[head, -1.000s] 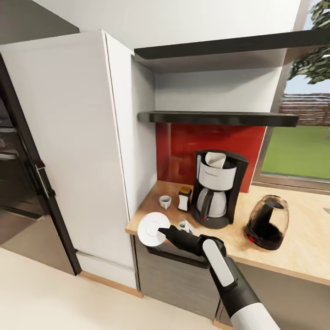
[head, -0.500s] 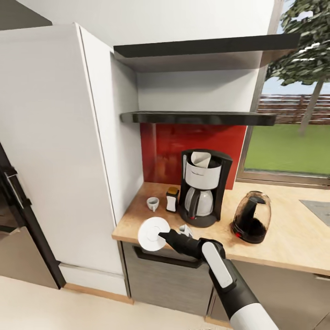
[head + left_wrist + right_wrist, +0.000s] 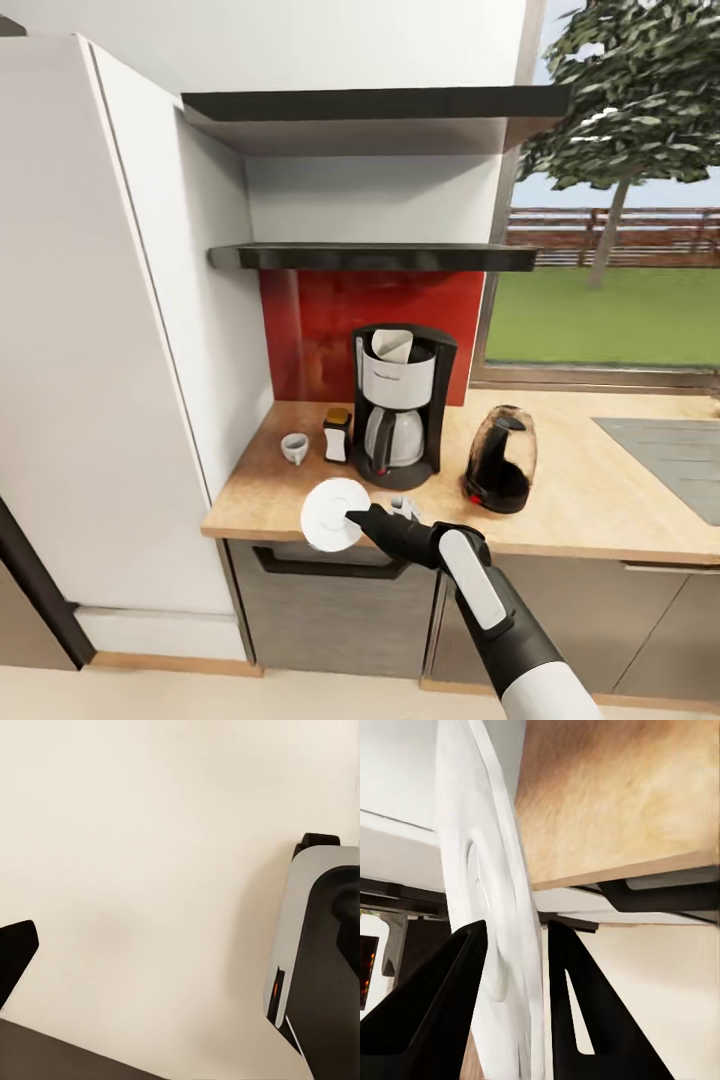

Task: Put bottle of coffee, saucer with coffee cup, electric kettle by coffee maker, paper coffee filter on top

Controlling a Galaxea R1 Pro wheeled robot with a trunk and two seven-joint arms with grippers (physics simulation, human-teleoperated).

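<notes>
Saucer gripped between closed fingers of right gripper, held in front of coffee maker over kitchen countertop front edge, left gripper's jaw state could not be told.

The round white saucer is pinched on edge in the right pincer over the kitchen countertop's front edge.

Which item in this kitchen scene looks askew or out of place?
The saucer is tipped up on edge, pinched by the right gripper at the countertop's front edge instead of lying flat. The coffee cup waits without it beside the bottle of coffee. Nothing looks spilled or damaged.
</notes>
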